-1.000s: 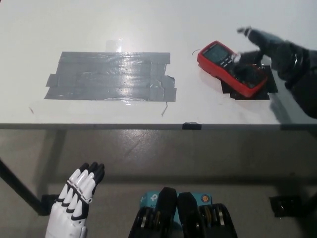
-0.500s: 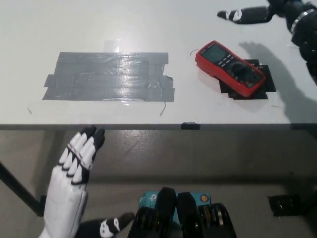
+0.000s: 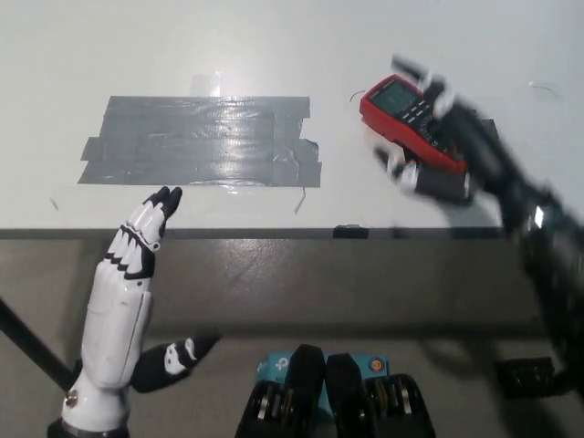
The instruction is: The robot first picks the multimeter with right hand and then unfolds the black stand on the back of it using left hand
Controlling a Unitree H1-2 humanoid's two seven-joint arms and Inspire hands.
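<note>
The multimeter (image 3: 408, 121) is a red-cased unit with a dark grey face. Its pale display sits at the far-left end, and a row of small buttons lies just beneath that. It lies face up and at a slant on the white table (image 3: 274, 46), toward the right side and near the front edge. Its lower right end rests over a patch of black tape (image 3: 488, 130), and most of that end is hidden by the robot's arm.

The right hand (image 3: 438, 146) is black and motion-blurred, and it reaches in from the lower right over the meter's near end. Its fingers (image 3: 422, 78) are spread apart. Some stretch over the top of the meter toward the display, while another pale-tipped part (image 3: 394, 167) lies on the near side of the case, so the hand straddles the body. Because of the blur I cannot tell whether it touches or grips the meter, which lies flat on the table.

The white left hand (image 3: 137, 260) is raised at the lower left. Its fingers are straight, close together and pointing at the table's front edge. It holds nothing. Beyond it, a broad patch of grey duct tape (image 3: 205, 141) is stuck to the table, well apart from the meter.
</note>
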